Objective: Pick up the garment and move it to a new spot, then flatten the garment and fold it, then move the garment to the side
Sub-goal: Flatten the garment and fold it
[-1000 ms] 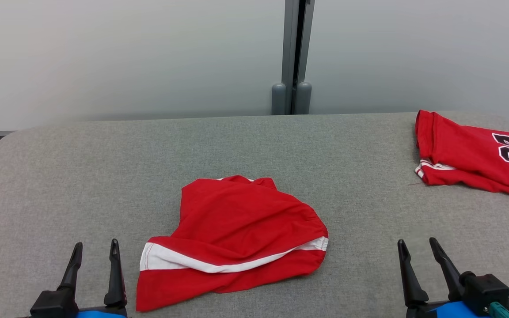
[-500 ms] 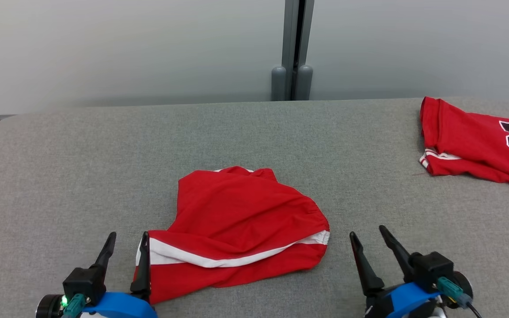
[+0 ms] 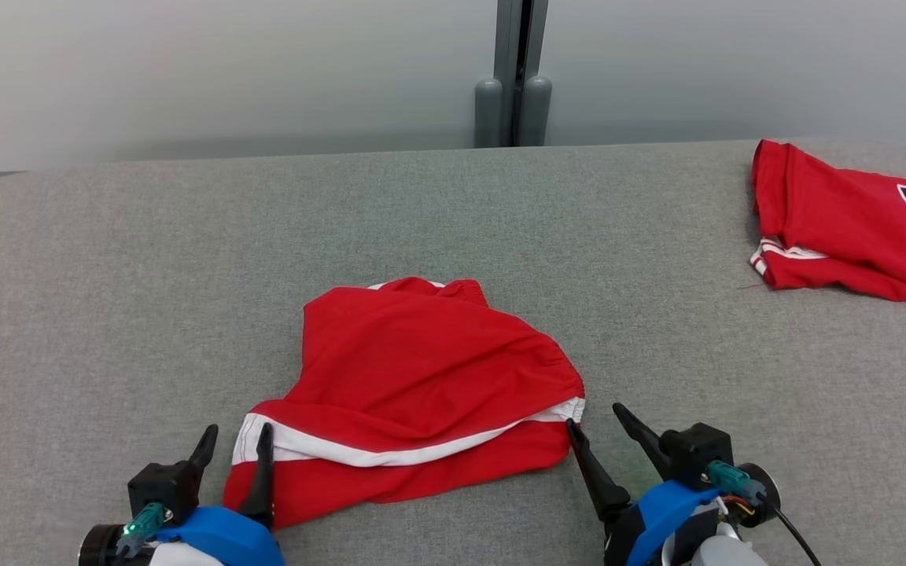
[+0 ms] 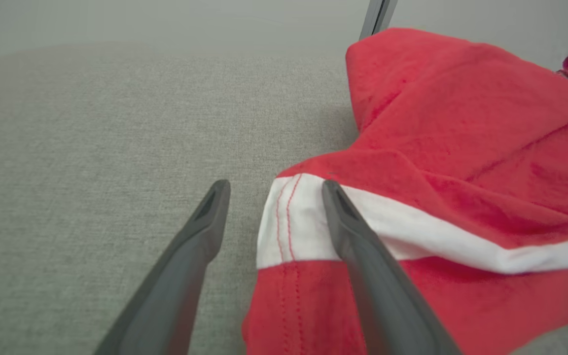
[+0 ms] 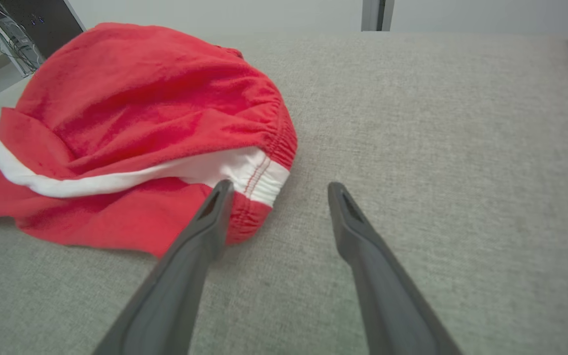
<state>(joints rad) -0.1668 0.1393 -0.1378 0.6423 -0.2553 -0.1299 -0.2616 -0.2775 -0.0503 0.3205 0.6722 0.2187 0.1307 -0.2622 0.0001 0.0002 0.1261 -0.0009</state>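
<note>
Our left hand [image 3: 237, 430] and right hand [image 3: 594, 416], both open, had advanced to seven and four o'clock of the garment [image 3: 421, 369] for pickup.

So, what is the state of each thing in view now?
Red shorts with white stripe: crumpled, lying unheld on the grey table.
Red jersey with black number: folded, far right.
Left end effector: open, at shorts' left edge.
Right end effector: open, at shorts' right edge.
</note>
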